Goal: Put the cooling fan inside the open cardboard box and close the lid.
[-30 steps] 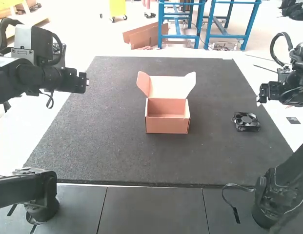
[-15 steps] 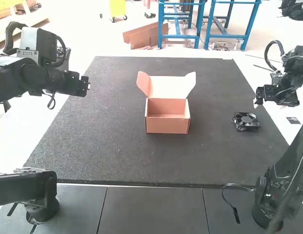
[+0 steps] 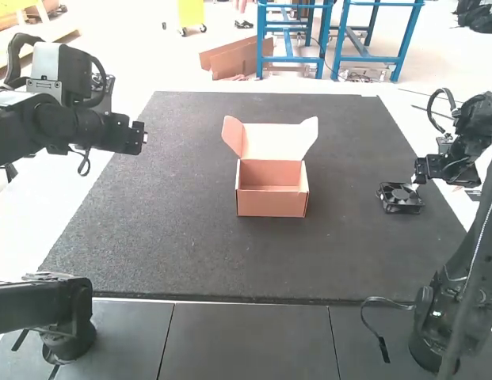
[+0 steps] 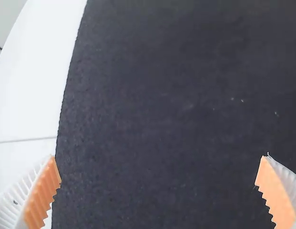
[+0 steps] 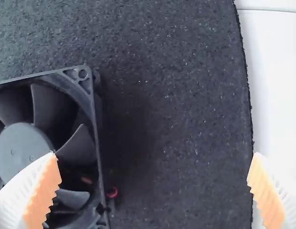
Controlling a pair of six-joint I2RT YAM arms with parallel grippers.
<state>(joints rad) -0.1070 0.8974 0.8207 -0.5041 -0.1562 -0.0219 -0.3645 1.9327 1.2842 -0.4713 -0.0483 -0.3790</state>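
- fan [image 3: 401, 197]: black, square frame, curved blades around a round hub; laid flat on the mat [image 3: 166, 206], right of the box [image 3: 272, 188] and well apart from it, near the mat's right edge.
- in the right wrist view the fan [image 5: 43, 143] is seen from above; a mounting hole is noted at one corner and a bit of red wire by the frame's edge.
- right gripper [image 3: 420, 170]: held low, just beside the fan on its far right side, wrist bent downward; arm stood at the table's right edge.
- right gripper [image 5: 152, 191] spread wide, nothing held; one orange-padded finger [image 5: 40, 191] is seen over the fan's frame, the other over the mat's border.
- left gripper [image 3: 136, 136]: held out level above the mat's far left part, well apart from box and fan.
- left gripper [image 4: 157, 191] also spread wide, nothing held, with bare mat beneath.
- box: brown cardboard, at mid-mat, top open; lid [image 3: 273, 136] stood upright at the back, its side tabs flared outward.
- the box's right wall is turned toward the fan.
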